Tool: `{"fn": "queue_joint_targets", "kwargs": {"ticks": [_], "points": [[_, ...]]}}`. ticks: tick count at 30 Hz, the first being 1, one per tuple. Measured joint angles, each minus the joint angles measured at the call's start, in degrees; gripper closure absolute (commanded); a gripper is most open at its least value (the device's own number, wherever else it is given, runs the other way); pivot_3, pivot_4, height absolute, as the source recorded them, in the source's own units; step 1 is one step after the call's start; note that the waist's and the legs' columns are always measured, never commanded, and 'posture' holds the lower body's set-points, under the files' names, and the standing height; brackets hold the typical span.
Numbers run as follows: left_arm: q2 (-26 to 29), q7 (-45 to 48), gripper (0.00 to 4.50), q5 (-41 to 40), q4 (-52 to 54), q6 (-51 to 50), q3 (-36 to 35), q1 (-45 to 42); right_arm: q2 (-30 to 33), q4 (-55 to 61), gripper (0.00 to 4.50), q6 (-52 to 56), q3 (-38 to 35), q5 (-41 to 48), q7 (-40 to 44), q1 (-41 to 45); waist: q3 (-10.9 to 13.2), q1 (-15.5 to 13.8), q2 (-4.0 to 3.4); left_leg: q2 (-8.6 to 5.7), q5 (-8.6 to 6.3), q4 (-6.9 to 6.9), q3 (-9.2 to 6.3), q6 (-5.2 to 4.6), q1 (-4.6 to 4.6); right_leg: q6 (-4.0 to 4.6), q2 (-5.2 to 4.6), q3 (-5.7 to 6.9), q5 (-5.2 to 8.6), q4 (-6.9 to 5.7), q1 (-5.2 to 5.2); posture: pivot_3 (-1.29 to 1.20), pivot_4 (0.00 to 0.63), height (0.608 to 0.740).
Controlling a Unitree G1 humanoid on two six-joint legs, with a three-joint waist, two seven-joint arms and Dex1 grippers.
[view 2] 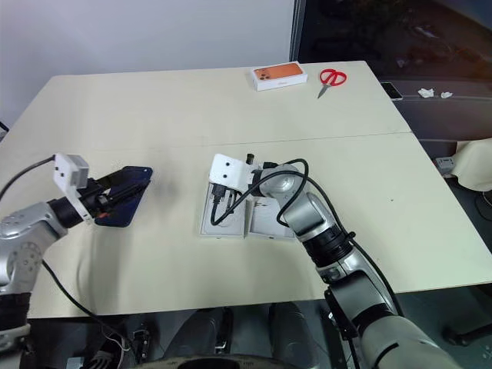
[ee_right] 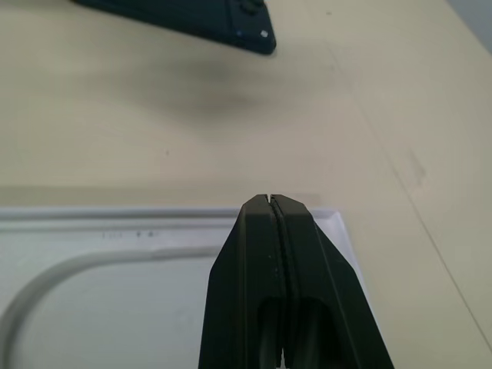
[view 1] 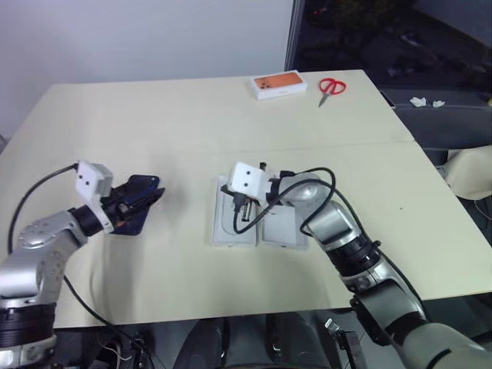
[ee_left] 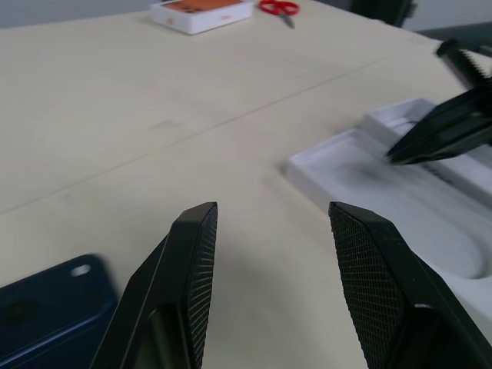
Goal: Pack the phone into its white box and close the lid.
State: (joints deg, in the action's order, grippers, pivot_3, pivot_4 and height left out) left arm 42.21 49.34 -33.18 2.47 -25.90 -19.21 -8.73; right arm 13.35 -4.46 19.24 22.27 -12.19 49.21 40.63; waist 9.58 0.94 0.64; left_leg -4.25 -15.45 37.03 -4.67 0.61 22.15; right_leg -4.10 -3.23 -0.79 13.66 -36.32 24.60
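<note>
The dark navy phone (view 1: 137, 206) lies on the table at the left, and its edge also shows in the right wrist view as the phone (ee_right: 192, 19). My left gripper (ee_left: 269, 211) hovers just over the phone with its fingers open and nothing between them. At the table's middle sits the white box (view 1: 231, 229) with its oval-recessed insert (ee_left: 400, 207) facing up. The lid (view 1: 286, 229) lies touching the box on its right side. My right gripper (ee_right: 270, 201) hangs shut and empty just above the box's left part, pointing toward the phone.
A small orange-topped box (view 1: 280, 84) and red scissors (view 1: 332, 86) lie at the table's far edge. A seam runs across the tabletop behind the white box. Bare table lies between the phone and the box. Crumpled tissues (view 1: 425, 101) sit beyond the right edge.
</note>
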Motion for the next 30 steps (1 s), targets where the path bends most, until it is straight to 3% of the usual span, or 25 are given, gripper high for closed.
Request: {"fn": "queue_joint_targets", "kwargs": {"ticks": [8,16,23,30], "points": [[6.0,0.6,2.05,0.3,-21.1,-5.8,-2.5,-7.8,-4.1,-6.1,4.45,-5.4,3.8,-1.9,-5.5,1.1,0.0,0.2,0.02,-0.03,0.00,-0.01,0.01,0.00,0.04,0.00,0.00,-0.01,0.00,-0.01,0.06,0.00,0.150,0.740],[9.1,4.2,2.05,3.0,-40.3,-13.6,0.5,-18.2,-10.9,-13.3,4.45,-9.6,7.7,-4.3,-9.4,6.5,-0.1,0.0,0.23,-0.08,0.05,0.08,-0.04,0.09,0.23,0.00,0.01,0.00,0.00,-0.29,0.37,0.00,0.150,0.740],[8.7,7.9,2.05,7.8,-52.1,-15.9,5.2,-25.9,-11.2,-15.0,4.45,-10.0,8.8,-5.5,-10.2,6.5,-0.1,0.2,0.25,-0.14,0.07,0.09,0.01,0.11,0.25,0.00,-0.01,-0.07,0.00,-0.51,0.48,0.00,0.150,0.740],[7.5,16.9,2.05,8.2,-54.1,-21.3,7.9,-28.0,-10.1,-15.3,4.45,-10.6,8.7,-5.7,-10.6,6.5,-0.1,0.2,0.25,-0.16,0.07,0.11,0.05,0.11,0.25,0.00,-0.03,-0.11,0.01,-0.66,0.53,0.00,0.150,0.740]]}}
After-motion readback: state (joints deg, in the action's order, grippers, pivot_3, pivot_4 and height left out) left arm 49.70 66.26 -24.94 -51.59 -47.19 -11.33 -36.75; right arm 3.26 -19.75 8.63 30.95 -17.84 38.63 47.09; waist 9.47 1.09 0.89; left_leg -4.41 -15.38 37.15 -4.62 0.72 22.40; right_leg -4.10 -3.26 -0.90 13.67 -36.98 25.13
